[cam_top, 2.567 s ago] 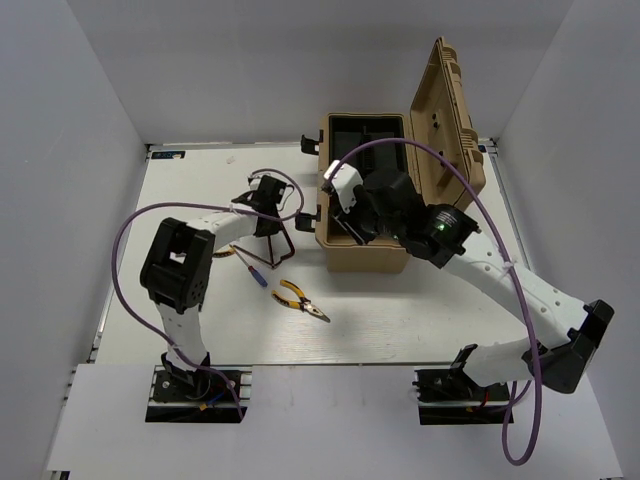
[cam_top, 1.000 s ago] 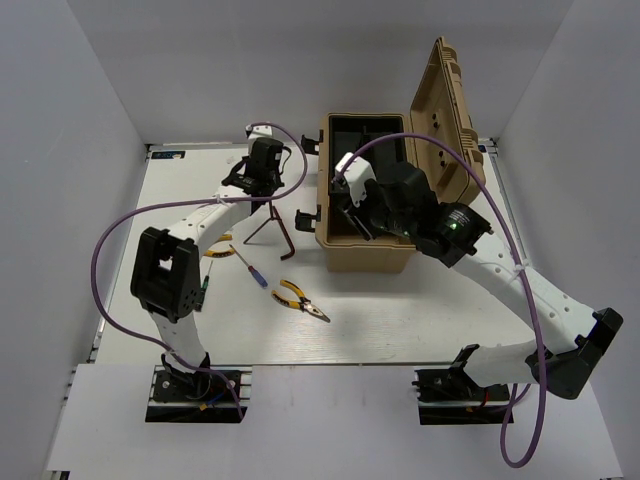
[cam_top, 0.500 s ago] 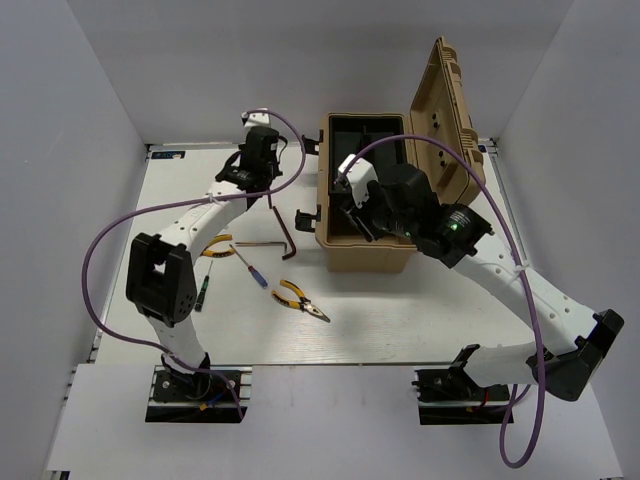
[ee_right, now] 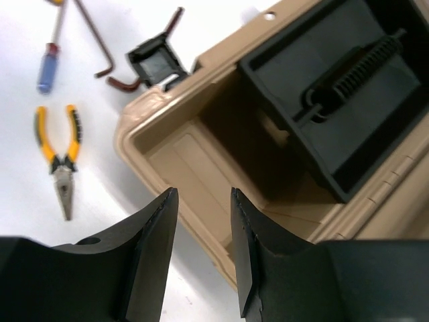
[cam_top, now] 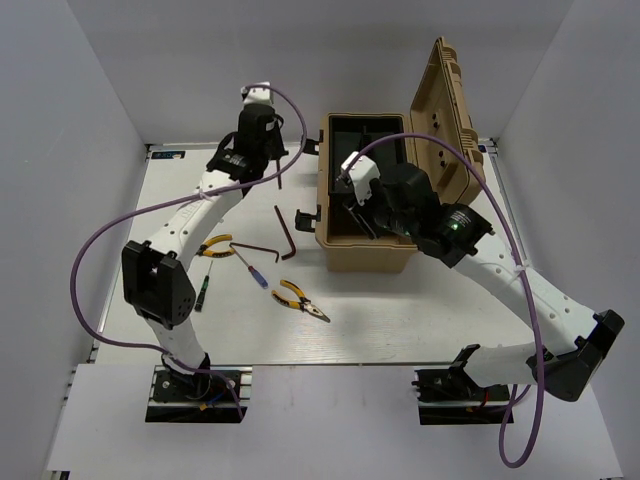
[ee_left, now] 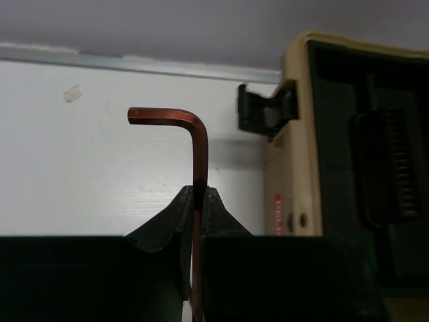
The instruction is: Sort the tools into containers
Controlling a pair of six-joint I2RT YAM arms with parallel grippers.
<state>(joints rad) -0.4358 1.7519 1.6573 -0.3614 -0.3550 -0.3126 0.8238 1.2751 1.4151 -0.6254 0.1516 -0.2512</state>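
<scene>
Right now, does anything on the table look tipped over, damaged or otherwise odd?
Nothing stands out. The toolbox sits upright with its lid open, the left gripper pinches one hex key, and the pliers and blue-tipped screwdriver lie flat, unsorted but apparently undamaged.

From my left wrist camera I see the lower shaft of the hex key [ee_left: 198,154] between the fingers [ee_left: 164,225], and the toolbox [ee_left: 298,174] runs off the right edge.

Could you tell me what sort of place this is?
Likely a robotics lab test cell: a white table enclosed by plain white walls, two robot arms bolted at its near edge, and an open tan toolbox.
</scene>
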